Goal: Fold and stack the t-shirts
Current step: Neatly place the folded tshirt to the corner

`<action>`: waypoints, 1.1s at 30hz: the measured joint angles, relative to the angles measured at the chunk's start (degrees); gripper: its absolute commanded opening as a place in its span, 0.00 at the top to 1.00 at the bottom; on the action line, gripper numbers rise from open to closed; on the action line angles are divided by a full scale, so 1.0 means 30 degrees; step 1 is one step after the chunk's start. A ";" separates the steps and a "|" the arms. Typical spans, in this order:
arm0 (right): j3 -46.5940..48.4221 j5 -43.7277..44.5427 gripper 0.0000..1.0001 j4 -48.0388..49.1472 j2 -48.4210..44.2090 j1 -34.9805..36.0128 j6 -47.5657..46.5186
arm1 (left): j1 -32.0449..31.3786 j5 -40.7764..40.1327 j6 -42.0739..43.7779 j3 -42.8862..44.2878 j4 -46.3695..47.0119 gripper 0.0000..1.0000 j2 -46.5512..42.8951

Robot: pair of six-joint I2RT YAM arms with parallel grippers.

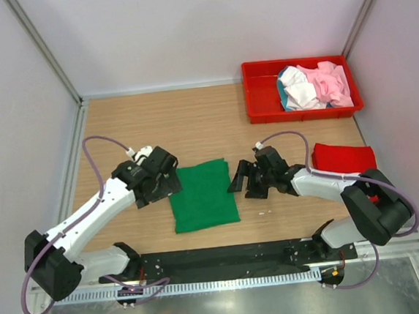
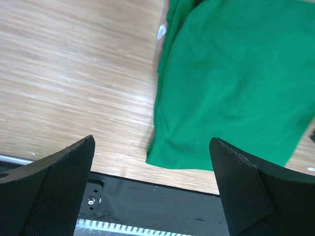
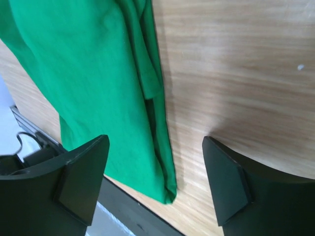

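Note:
A folded bright green t-shirt [image 1: 203,195] lies flat on the wooden table between the arms; it also shows in the left wrist view [image 2: 231,83] and the right wrist view [image 3: 93,83]. My left gripper [image 1: 166,181] is open and empty just left of its left edge. My right gripper [image 1: 242,177] is open and empty just right of its right edge. A folded red t-shirt [image 1: 344,158] lies at the right. Pale pink, white and teal t-shirts [image 1: 313,85] lie heaped in the red tray [image 1: 260,97].
The red tray stands at the back right corner. A black base strip [image 1: 225,257] runs along the table's near edge. White walls with metal posts close in the table on the left, the back and the right.

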 measured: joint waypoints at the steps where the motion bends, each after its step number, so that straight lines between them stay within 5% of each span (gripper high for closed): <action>1: -0.0168 0.0022 0.20 0.0459 0.0015 0.0007 0.0306 | 0.0000 -0.0160 0.0015 0.0364 -0.0240 0.00 -0.0087; 12: 0.0415 0.2317 0.33 0.3570 0.2025 0.1384 0.1559 | 0.0000 -0.2004 -0.0168 0.1282 -0.0801 0.00 -0.4845; 17: 0.0780 0.3614 0.53 0.3832 0.2783 0.2055 0.1676 | 0.0000 -0.2499 -0.0226 0.1282 -0.1326 0.00 -0.5472; 20: 0.1166 0.3971 0.75 0.4167 0.3679 0.2266 0.1872 | 0.0000 -0.2608 -0.0240 0.1275 -0.1537 0.00 -0.5523; 21: 0.1377 0.4000 0.95 0.4226 0.3993 0.2324 0.1938 | 0.0000 -0.2645 -0.0240 0.1260 -0.1574 0.00 -0.5588; 22: 0.1574 0.4109 0.99 0.4189 0.4262 0.2397 0.1880 | 0.0000 -0.2674 -0.0240 0.1253 -0.1639 0.00 -0.5683; 27: 0.2652 0.4845 0.99 0.2310 0.4401 0.2630 0.1559 | 0.0000 -0.3024 -0.0219 0.1246 -0.1909 0.00 -0.6528; 33: 0.4612 0.8306 0.99 -0.5814 0.1960 0.2776 -0.0554 | 0.0000 -0.3636 -0.0051 0.1246 -0.1916 0.00 -0.7621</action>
